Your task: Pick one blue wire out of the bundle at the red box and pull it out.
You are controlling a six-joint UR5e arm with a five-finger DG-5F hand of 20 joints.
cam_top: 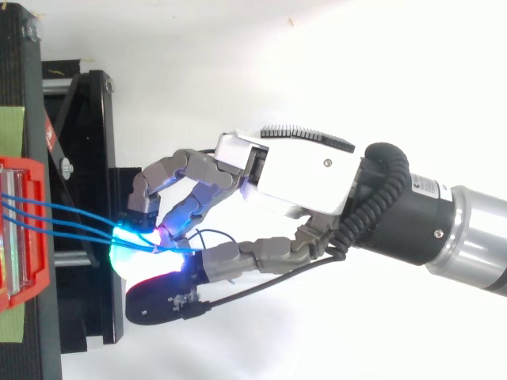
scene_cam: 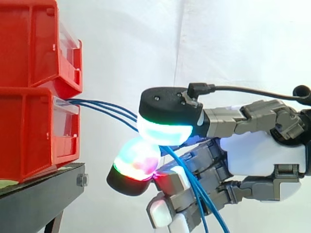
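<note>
While fingers [scene_cam: 164, 130] pinch blue wires [scene_cam: 104, 108] | red bins [scene_cam: 29, 136] stacked on black stand [scene_cam: 34, 196]

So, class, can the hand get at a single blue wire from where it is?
Probably not singly. Nothing blocks the way, but the blue wires leaving the red box converge between the hand's glowing pads, which seem to pinch them together.

A creased white curtain [scene_cam: 126, 43] hangs behind the black stand [scene_cam: 34, 204].
</note>
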